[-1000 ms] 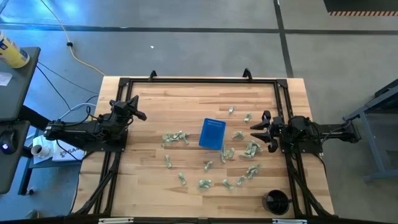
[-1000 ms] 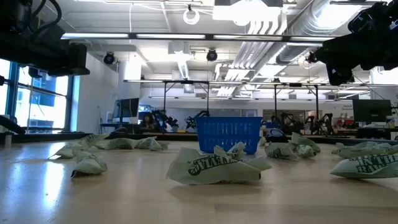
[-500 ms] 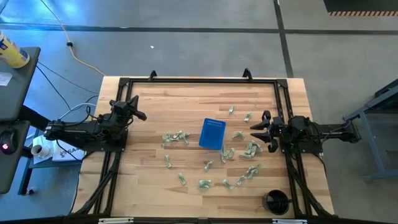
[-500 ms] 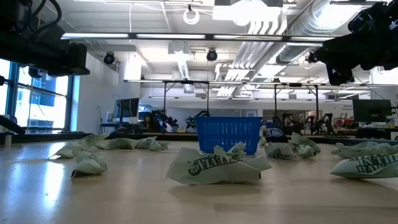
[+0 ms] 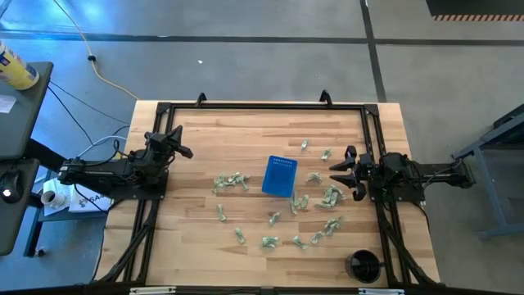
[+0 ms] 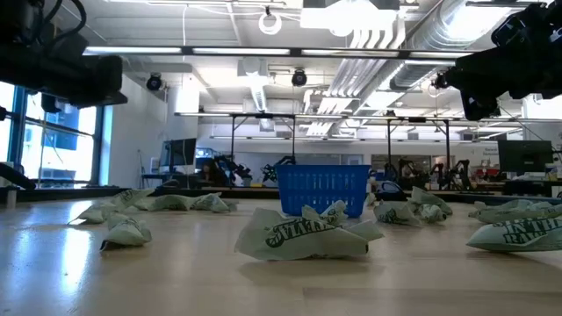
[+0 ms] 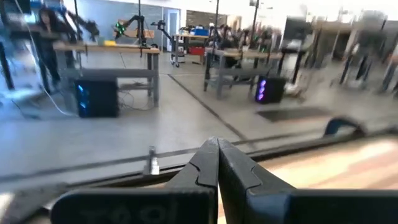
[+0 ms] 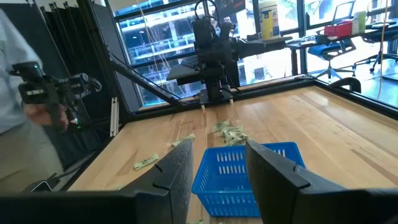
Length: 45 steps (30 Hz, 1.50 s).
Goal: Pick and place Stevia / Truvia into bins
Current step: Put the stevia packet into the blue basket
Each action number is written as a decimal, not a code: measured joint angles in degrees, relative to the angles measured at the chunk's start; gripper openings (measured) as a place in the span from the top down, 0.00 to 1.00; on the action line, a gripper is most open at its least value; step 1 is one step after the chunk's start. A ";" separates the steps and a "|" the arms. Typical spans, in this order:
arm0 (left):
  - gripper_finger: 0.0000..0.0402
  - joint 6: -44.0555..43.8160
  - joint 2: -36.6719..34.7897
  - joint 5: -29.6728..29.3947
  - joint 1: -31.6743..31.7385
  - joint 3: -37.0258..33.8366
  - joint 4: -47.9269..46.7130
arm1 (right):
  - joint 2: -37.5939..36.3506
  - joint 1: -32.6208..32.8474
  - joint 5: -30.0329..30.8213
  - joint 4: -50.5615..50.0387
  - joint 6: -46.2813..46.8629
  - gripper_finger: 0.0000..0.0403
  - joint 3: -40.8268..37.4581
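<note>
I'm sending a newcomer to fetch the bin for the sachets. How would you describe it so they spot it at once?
Start at the wooden table and look near its middle, between the two arms. There sits the blue bin, a small shallow rectangular plastic tray with slotted walls, with pale green and white sachets scattered around it. It is the only blue thing there, unlike the round black cup at the corner.

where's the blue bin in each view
high view: blue bin at table centre, sachets around it.
low view: centre, behind a crumpled sachet.
left wrist view: not in it.
right wrist view: between the right gripper's fingers.
Shared landmark: the sachets.
</note>
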 joint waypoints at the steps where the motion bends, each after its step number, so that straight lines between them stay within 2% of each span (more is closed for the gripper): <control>1: 0.90 -3.74 -0.01 1.30 0.00 0.17 0.08 | 0.02 0.00 0.00 0.00 0.00 0.66 0.00; 3: 0.90 -13.99 0.01 7.10 0.00 0.63 0.00 | 0.00 0.02 0.01 0.01 -0.01 0.66 0.01; 6: 0.90 -29.41 -0.01 19.99 0.00 1.29 0.74 | 0.00 0.00 -0.01 0.00 0.00 0.66 0.01; 9: 0.90 -42.87 0.94 21.91 -0.02 1.36 2.18 | 0.00 0.01 -0.01 0.01 0.00 0.66 0.00; 14: 0.90 -58.42 1.29 24.61 -0.02 1.40 3.58 | 0.00 0.00 0.00 0.03 -0.01 0.66 0.01; 34: 0.90 -58.78 1.37 24.37 0.00 1.33 -4.56 | 0.00 0.01 0.01 0.03 0.00 0.66 0.01; 38: 0.90 -63.25 1.37 21.12 0.00 1.33 -3.06 | 0.00 0.02 0.35 0.27 -0.64 0.66 0.01; 39: 0.90 -66.00 1.37 21.16 0.00 1.33 -2.59 | 0.00 0.02 1.94 1.18 -0.16 0.66 -0.01; 41: 0.90 -69.96 1.37 21.42 0.00 1.33 -1.96 | -0.01 0.00 7.13 5.79 7.26 0.66 -0.01; 45: 0.90 -70.76 1.37 21.43 0.00 1.33 -3.07 | 0.10 -0.03 25.07 16.34 23.06 0.66 0.01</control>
